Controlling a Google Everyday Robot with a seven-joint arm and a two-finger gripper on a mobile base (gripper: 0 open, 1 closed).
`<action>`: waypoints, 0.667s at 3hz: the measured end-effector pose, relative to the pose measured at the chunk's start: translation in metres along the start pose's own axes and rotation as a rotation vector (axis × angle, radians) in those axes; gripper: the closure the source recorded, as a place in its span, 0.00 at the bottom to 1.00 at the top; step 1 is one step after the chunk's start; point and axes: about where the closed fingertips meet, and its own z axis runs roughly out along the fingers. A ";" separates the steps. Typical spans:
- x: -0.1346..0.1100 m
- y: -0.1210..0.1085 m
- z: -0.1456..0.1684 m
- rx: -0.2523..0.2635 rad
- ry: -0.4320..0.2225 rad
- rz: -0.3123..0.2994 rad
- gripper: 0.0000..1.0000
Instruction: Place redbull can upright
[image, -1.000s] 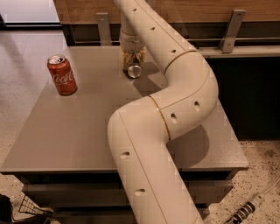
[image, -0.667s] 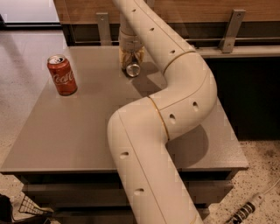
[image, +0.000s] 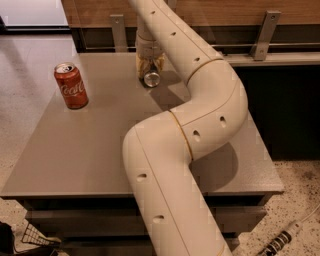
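Observation:
The redbull can (image: 151, 78) shows only its round silver end, which faces the camera, so it is tipped over and not upright. It is at the far middle of the grey table (image: 90, 150), low over or on the surface. My gripper (image: 150, 67) reaches down from the cream arm (image: 200, 100) and is shut on the can, with a yellowish finger (image: 142, 65) on either side of it. The can's blue and silver body is hidden behind the gripper.
A red Coca-Cola can (image: 71, 85) stands upright at the table's far left. A wooden wall panel with metal brackets (image: 263, 32) runs behind the table. My arm covers the table's middle and right. A cable lies on the speckled floor (image: 295, 230) at the lower right.

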 end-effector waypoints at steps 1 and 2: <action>0.000 0.000 0.000 0.000 0.000 0.000 1.00; 0.000 0.000 -0.001 0.000 0.000 0.000 1.00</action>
